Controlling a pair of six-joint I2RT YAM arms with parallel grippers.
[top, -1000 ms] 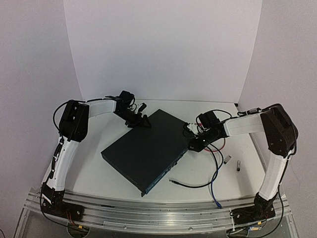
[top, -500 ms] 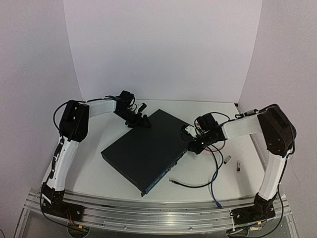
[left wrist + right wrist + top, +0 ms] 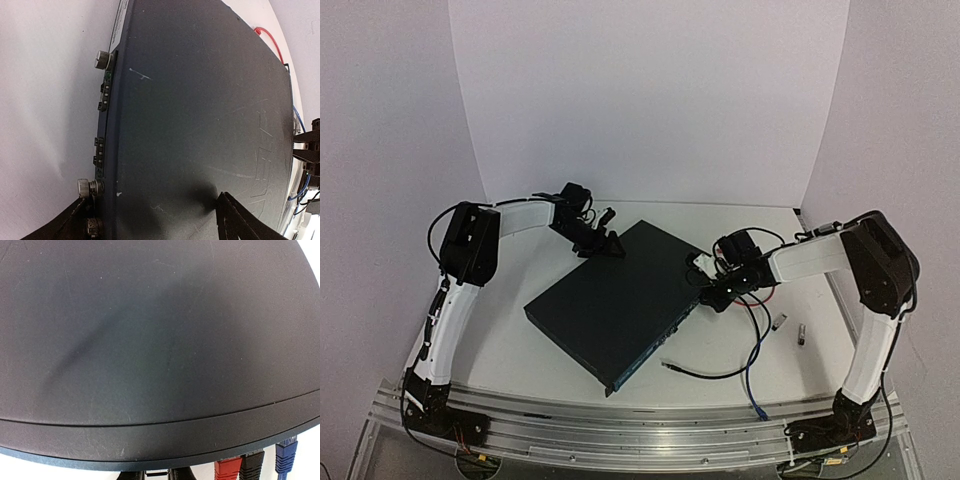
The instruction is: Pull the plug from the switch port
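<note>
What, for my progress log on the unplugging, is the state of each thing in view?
switch: lying flat, plugs at its port face.
red plug: appears seated in a port.
black plug: appears seated.
blue plug: appears seated.
black plug's cable: other end lying free.
left gripper: fingers open, at switch's far corner.
right gripper: at port face, opening hidden.

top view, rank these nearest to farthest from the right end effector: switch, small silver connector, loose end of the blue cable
From the right end effector:
1. switch, its right edge directly beside it.
2. small silver connector, lying off to its right.
3. blue cable's loose end, well toward the view's bottom edge.
</note>
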